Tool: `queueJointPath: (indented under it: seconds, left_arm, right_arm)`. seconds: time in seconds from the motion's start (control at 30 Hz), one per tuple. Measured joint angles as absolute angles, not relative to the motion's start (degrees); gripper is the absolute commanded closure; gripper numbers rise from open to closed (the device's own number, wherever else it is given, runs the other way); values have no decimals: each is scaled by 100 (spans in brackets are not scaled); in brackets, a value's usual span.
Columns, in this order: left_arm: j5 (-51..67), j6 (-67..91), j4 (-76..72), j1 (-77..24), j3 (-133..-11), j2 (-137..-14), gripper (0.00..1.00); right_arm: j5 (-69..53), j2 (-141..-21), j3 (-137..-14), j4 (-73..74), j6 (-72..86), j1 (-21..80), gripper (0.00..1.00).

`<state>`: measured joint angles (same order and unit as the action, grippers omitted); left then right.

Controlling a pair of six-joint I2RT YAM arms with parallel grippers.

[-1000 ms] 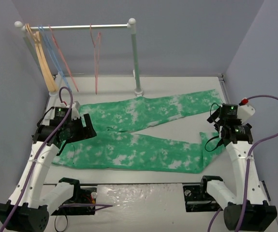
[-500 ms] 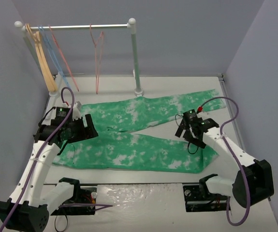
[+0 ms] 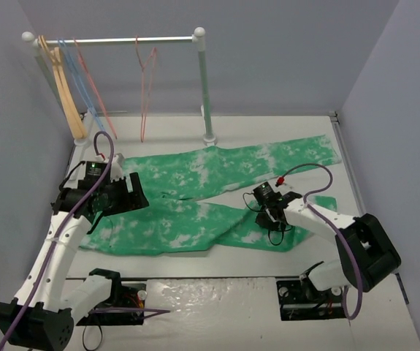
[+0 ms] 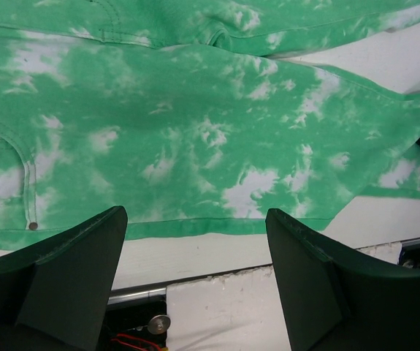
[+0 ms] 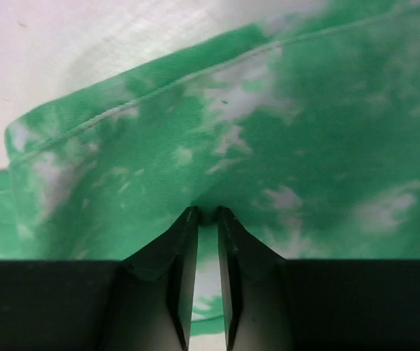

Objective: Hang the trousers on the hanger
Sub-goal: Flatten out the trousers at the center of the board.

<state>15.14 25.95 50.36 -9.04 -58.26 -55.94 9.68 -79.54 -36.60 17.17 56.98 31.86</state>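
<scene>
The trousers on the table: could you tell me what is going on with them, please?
The right end effector is pinched on the near leg of the trousers, whose end lies folded toward the middle. The left end effector hovers open over the waist end. The hanger hangs on the rail at the back, untouched.

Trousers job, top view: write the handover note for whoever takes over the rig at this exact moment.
Left hand: open, holding nothing, hovering over the waist end of the trousers.
Right hand: shut on a pinch of cloth of the near leg.
Trousers: lying on the table, with the near leg's end doubled over toward the middle.
Hanger: pink wire, hanging on the rail at the back, untouched.
Done: right grip taken.
Left: get the trousers onto the hanger.
</scene>
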Motion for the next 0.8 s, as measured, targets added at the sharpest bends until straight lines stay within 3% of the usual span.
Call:
queueJointPath:
  seconds: [0.33, 0.47, 0.53, 0.57, 0.67, 0.8]
  left_arm:
    - [1392, 2552, 5113, -904, -5828, -5592, 26]
    - [1363, 2569, 5106, -904, -5828, -5594, 26]
    - [1390, 2643, 5052, -930, -5820, -5599, 26]
    - [1407, 2690, 4997, -955, -5808, -5606, 26]
    - [1463, 2814, 4846, -1056, -5719, -5657, 26]
    - [1494, 2983, 4690, -1263, -5657, -5795, 26]
  right_arm:
    - [939, -10439, -5999, 64, 4151, 3927, 98]
    - [886, -11098, -6941, 100, 3157, 4331, 82]
    - [928, -11144, -7207, 333, 2735, 4426, 63]
    - [980, -11124, -7307, 449, 2549, 4444, 61]
    - [1229, -10944, -7462, 697, 2187, 4424, 43]
    - [1829, -10466, -7501, 1158, 1955, 4348, 41]
